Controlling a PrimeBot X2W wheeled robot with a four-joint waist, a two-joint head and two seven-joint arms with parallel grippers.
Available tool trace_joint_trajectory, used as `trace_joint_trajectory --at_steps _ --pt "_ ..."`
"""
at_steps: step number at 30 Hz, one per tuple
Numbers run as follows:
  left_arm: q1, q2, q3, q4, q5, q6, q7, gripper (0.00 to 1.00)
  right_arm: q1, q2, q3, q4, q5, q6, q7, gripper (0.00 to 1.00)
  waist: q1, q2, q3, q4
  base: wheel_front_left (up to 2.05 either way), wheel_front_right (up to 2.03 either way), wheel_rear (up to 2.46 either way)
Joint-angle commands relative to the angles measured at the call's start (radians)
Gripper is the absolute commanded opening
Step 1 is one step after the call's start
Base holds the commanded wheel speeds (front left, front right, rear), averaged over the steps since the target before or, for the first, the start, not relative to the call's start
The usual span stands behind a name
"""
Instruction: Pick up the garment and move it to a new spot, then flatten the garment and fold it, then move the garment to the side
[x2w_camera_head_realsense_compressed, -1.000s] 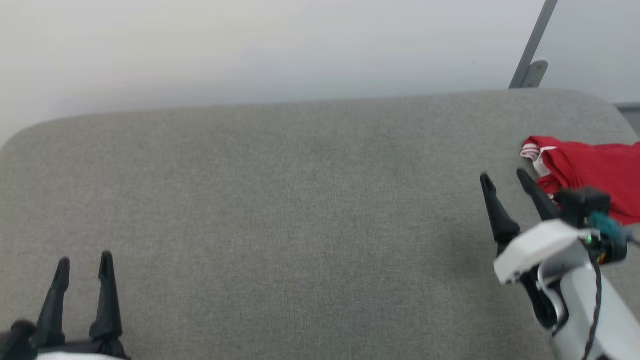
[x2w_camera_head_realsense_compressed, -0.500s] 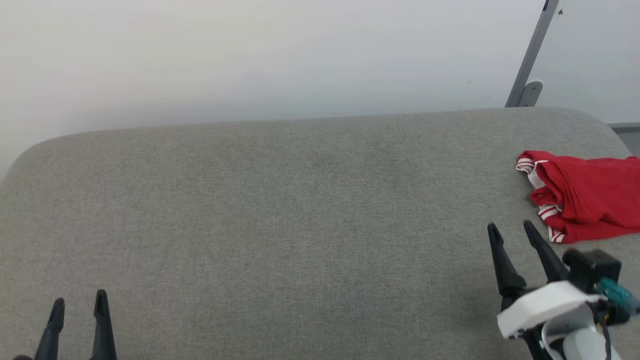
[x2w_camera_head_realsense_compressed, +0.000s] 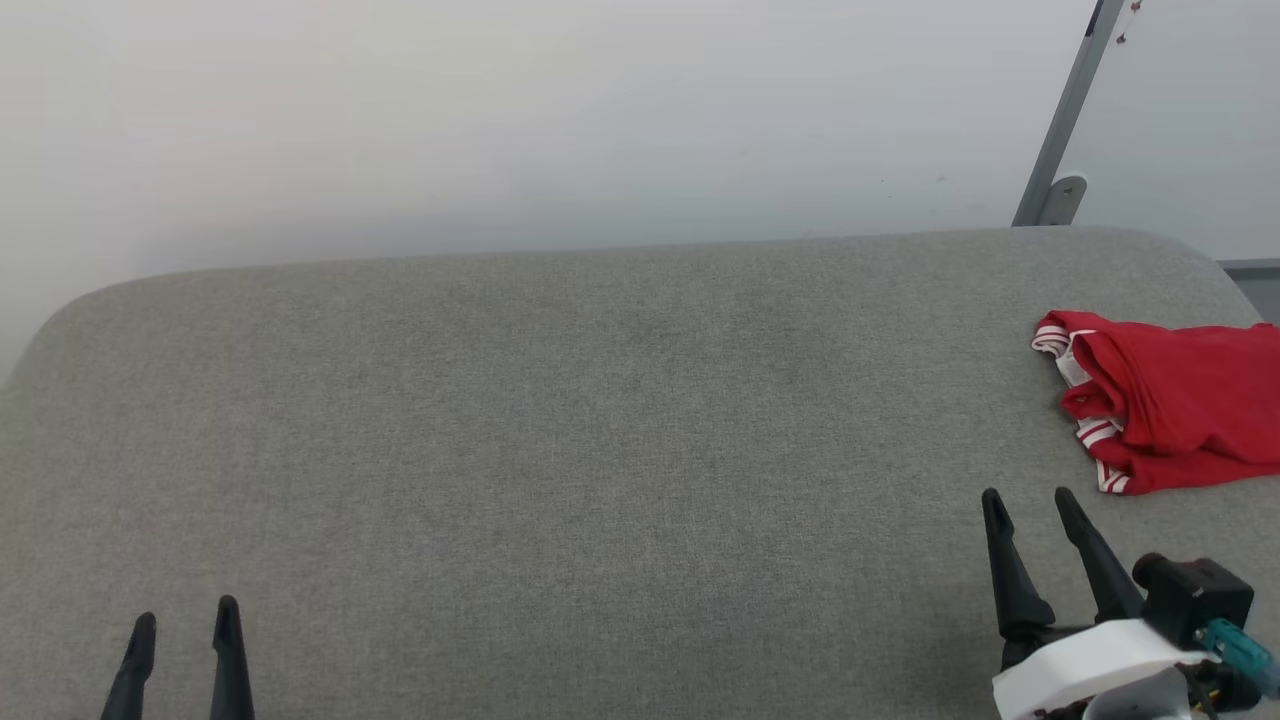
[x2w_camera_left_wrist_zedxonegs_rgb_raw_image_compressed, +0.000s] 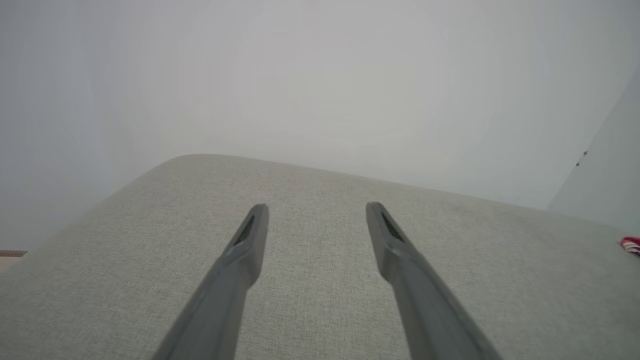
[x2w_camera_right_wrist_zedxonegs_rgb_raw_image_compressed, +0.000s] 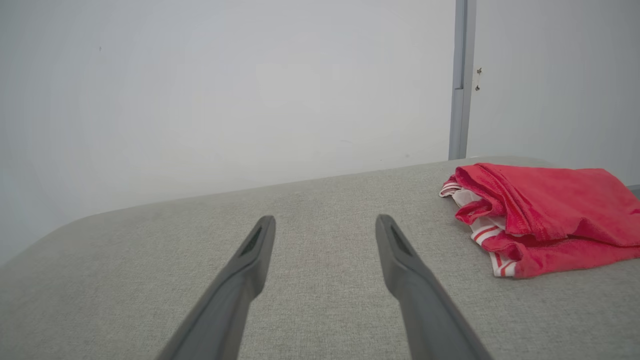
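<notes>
LAID ASIDE: A red jersey-style T-shirt with red-and-white striped trim (x2w_camera_head_realsense_compressed: 1170, 410) lies in a loosely folded bundle at the far right of a broad grey fabric-covered surface (x2w_camera_head_realsense_compressed: 600, 450) with rounded corners. The bundle's right part is cut off by the edge of the head view. Striped trim and a strip of white cloth show along the bundle's left end. The red body is creased and doubled over on itself, and any print on it cannot be made out.

The robot's right gripper (x2w_camera_head_realsense_compressed: 1026, 495) has two long dark fingers rising from a white wrist housing (x2w_camera_head_realsense_compressed: 1085, 655), with a small black module and a teal connector beside it. It is held over the grey cloth with its fingers spread apart, gripping nothing. The shirt sits just ahead of that gripper and off to its right, near but not touching. Seen along the right gripper's own fingers, the bundle rests flat on the surface to the right of the right-hand finger, with grey fabric showing between them.

At the lower left of the head view, the left gripper (x2w_camera_head_realsense_compressed: 185, 612) likewise has its fingers parted and holds nothing, well apart from the shirt. From its own wrist, a sliver of red and white shows at the far right edge.

A pale plain wall (x2w_camera_head_realsense_compressed: 500, 120) stands behind the surface, with a grey metal upright (x2w_camera_head_realsense_compressed: 1075, 110) at the right.
</notes>
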Motion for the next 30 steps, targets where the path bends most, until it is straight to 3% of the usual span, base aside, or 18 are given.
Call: trace_joint_trajectory --at_steps 1,30 --pt "-0.003 0.0 -0.004 0.002 0.007 -0.003 -0.001 1.0 0.014 0.01 -0.008 -0.008 0.002 0.0 0.001 1.0 0.0 -0.0001 -0.001 0.001 0.0 0.0 0.0" --pt "-0.041 0.007 -0.064 0.016 0.041 -0.003 -0.001 1.0 0.059 0.053 -0.006 -0.044 -0.037 0.0 0.039 1.0 0.0 -0.0001 0.001 0.007 0.0 0.0 0.0"
